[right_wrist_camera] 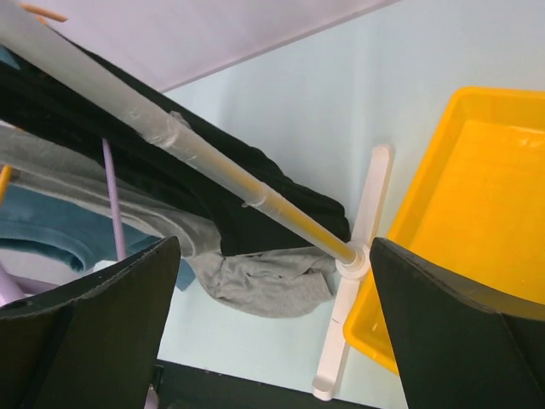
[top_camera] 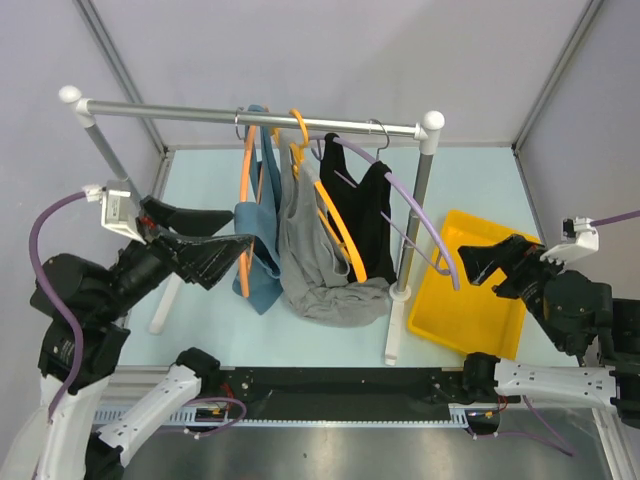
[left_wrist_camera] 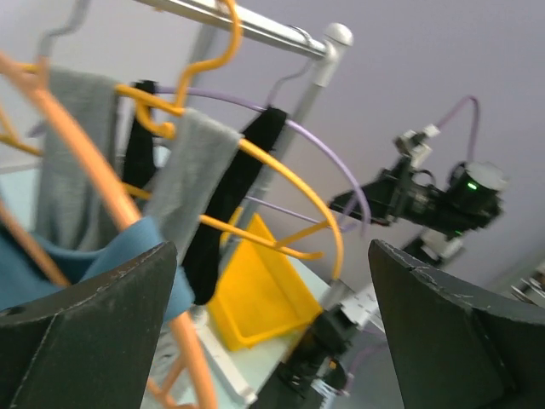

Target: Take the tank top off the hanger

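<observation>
Here, three garments hang side by side on the rail point(top_camera: 260, 115) of a rack standing across the bench point(top_camera: 200, 180). The blue tank top point(top_camera: 265, 275) is on an orange hanger point(top_camera: 245, 170) toward the left edge. The grey tank top point(top_camera: 315, 270) is on a second orange hanger point(top_camera: 340, 235) in the middle, its hem sagging in a bunch by the rack's foot. The black tank top point(top_camera: 375, 220) is on a purple hanger point(top_camera: 420, 215) nearest the right post. The left hand point(top_camera: 225, 235) hangs wide open just beside the blue tank top, holding nothing. The right hand point(top_camera: 468, 265), likewise spread and empty, hovers over a yellow tray point(top_camera: 478, 315) by the right edge, close to the purple hanger's tip.
</observation>
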### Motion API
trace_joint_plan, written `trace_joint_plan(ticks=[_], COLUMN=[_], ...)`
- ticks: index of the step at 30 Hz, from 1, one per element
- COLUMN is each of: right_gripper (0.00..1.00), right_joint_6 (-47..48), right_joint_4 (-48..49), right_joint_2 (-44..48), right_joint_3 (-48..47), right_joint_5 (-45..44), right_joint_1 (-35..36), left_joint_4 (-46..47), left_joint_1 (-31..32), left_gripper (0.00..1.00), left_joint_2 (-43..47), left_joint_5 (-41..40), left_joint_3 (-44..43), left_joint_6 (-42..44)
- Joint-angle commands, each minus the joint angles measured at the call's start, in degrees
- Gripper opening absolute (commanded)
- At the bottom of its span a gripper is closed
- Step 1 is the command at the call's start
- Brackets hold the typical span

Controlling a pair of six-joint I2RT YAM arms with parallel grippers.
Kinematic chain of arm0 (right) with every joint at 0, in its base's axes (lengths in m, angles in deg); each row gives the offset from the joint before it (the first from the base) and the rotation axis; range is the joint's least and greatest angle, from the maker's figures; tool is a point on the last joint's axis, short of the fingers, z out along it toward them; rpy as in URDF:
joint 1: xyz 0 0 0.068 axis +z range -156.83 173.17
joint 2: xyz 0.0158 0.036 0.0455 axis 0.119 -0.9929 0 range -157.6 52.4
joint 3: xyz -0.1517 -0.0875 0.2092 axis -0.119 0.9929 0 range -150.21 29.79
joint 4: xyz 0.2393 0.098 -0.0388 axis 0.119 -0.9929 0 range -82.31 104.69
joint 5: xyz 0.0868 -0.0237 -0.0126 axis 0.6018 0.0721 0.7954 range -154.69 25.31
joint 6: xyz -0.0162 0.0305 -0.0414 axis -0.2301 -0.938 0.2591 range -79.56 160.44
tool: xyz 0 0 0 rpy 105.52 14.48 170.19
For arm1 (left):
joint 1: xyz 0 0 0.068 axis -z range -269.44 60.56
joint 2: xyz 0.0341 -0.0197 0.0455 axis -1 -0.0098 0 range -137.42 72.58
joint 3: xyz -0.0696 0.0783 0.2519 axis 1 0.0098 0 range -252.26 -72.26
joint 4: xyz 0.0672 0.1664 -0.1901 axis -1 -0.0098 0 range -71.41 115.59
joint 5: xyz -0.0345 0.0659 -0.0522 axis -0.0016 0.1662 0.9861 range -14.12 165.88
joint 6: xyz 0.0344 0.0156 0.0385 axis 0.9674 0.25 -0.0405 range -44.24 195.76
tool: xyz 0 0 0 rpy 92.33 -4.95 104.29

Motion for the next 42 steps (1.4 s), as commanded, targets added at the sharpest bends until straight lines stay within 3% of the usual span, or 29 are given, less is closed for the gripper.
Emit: trace_joint_plan(ticks=[1, 5, 8, 12, 15, 20, 25, 27, 30, 31, 32, 35, 38, 41, 42], right_gripper=[1.00, 1.00, 1.00, 1.00, 1.00, 0.99, 0.86, 0.82, 0.76, 0.75, 0.73, 0.68, 0.58, 0.49, 0.41], right_joint_6=[8.94, 17.46, 23.27, 27.85, 30.49, 32.42, 31.46, 30.76, 30.23, 29.97, 29.88, 29.44, 29.17, 28.91, 28.73], right_joint_4=[8.10, 18.37, 24.53, 29.74, 30.71, 32.99, 37.55, 38.96, 41.42, 42.47, 43.09, 45.21, 47.31, 49.42, 50.47], right_joint_2=[-0.03, 0.41, -0.20, -4.06, -9.16, -13.29, -13.39, -13.39, -14.18, -14.53, -14.71, -15.32, -15.50, -15.41, -15.41], right_joint_3=[0.31, 0.05, -1.00, -4.34, -8.19, -10.06, -5.95, -4.35, -1.98, -1.10, -0.66, 0.92, 2.41, 3.56, 4.09], right_joint_5=[3.30, 9.90, 15.70, 22.72, 25.55, 24.50, 26.25, 27.39, 28.80, 29.15, 29.77, 30.30, 31.00, 31.88, 31.97], right_joint_1=[0.29, 0.38, 0.46, 0.55, 0.46, 0.29, 0.46, 0.29, 0.11, -0.06, -0.41, -1.12, -2.25, -3.23, -4.01], left_joint_4=[4.88, 20.88, 15.84, 3.36, 0.52, 0.43, 7.01, 13.23, 18.71, 18.01, 11.48, -3.29, -7.91, -7.84, -7.75], left_joint_1=[-0.27, -0.27, -0.27, -0.27, -0.27, -0.27, -0.70, -1.84, -5.35, -5.97, -6.33, -6.33, -6.33, -6.33, -6.33], left_gripper=[0.99, 0.99, 0.99, 0.99, 0.99, 1.00, 0.99, 1.00, 0.99, 0.99, 0.99, 0.99, 1.00, 0.99, 1.00], left_joint_2=[-4.94, -6.34, -10.91, -14.78, -14.96, -16.27, -19.78, -22.50, -25.32, -25.33, -24.98, -22.97, -20.33, -17.61, -17.16], left_joint_5=[17.03, 24.37, 23.25, 17.55, 11.04, 10.23, 22.69, 30.05, 33.96, 32.48, 29.77, 11.69, -1.34, -5.66, -6.02], left_joint_3=[-1.40, 2.39, -2.52, -10.86, -12.81, -14.31, -13.87, -13.09, -13.16, -13.86, -14.83, -21.24, -22.57, -21.26, -20.99], left_joint_6=[-5.89, -13.36, -12.51, -3.99, -0.90, -0.19, -2.55, -8.61, -15.65, -15.31, -10.00, 2.69, 7.54, 9.91, 10.44])
